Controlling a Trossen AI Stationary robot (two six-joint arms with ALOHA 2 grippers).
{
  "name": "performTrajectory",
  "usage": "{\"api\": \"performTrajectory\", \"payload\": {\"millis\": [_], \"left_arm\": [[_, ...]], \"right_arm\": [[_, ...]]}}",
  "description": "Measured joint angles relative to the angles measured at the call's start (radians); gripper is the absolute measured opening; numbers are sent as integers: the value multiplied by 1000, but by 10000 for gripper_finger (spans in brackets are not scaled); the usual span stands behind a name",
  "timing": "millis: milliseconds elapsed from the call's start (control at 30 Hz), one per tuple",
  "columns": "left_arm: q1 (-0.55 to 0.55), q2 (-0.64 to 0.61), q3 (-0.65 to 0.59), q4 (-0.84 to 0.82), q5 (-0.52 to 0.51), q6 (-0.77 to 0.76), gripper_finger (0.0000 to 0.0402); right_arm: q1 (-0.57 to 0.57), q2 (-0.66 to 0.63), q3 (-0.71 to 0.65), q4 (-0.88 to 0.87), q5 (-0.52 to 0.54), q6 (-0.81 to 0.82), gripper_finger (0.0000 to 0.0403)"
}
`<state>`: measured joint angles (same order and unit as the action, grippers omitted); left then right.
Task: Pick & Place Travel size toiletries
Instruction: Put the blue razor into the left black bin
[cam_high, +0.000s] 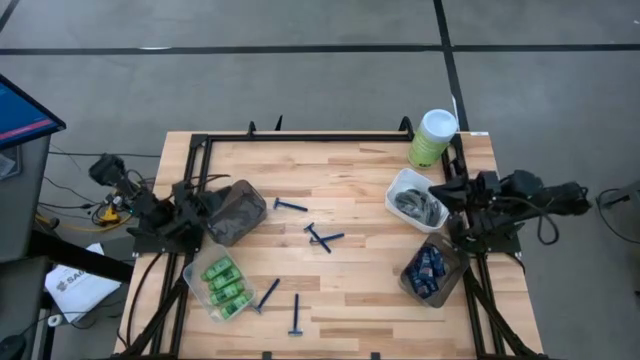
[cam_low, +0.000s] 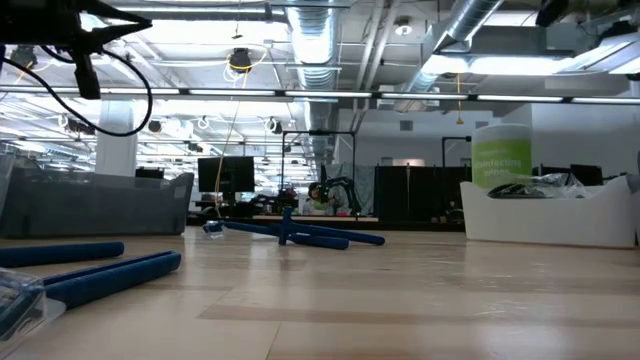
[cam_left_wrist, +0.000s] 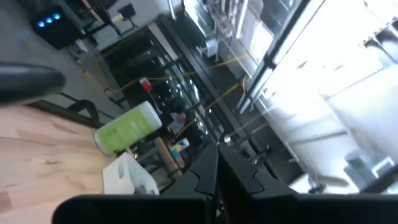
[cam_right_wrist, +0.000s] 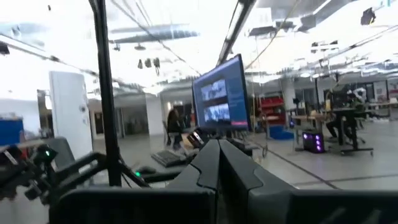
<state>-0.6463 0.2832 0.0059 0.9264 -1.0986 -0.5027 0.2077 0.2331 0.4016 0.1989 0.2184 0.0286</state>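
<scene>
Several blue-handled razors lie flat on the wooden table: one (cam_high: 291, 205), a crossed pair (cam_high: 323, 238), one (cam_high: 268, 293) and one (cam_high: 296, 315). In the low view they show at mid table (cam_low: 300, 233) and close by (cam_low: 95, 272). Bright green mini bottles (cam_high: 225, 283) lie in a clear tub. Small dark-blue tubes (cam_high: 428, 268) fill a tub at the right. My left gripper (cam_high: 212, 203) (cam_left_wrist: 217, 163) hovers shut by the smoky tub (cam_high: 238, 210). My right gripper (cam_high: 440, 190) (cam_right_wrist: 219, 155) hovers shut near the white tub (cam_high: 418, 200). Neither touches anything.
A tall pale-green, white-lidded canister (cam_high: 433, 137) (cam_left_wrist: 127, 127) stands at the far right corner, behind the white tub (cam_low: 550, 215). A black frame (cam_high: 300, 137) borders the table's far and side edges. Bare wood (cam_high: 360, 290) lies between the razors and the right tubs.
</scene>
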Motion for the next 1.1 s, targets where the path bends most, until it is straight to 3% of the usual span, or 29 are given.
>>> {"api": "performTrajectory", "payload": {"millis": [400, 667, 833, 1100], "left_arm": [[93, 0, 49, 31, 227, 31, 2], [99, 39, 172, 27, 270, 189, 9], [98, 142, 246, 23, 324, 260, 48], [98, 399, 414, -88, 348, 271, 151]], "right_arm": [[-14, -161, -250, 199, -7, 63, 0], [-14, -228, -326, 190, -2, 57, 0], [-14, -226, -393, 203, 11, 130, 0], [-14, -228, -394, 170, 16, 149, 0]]}}
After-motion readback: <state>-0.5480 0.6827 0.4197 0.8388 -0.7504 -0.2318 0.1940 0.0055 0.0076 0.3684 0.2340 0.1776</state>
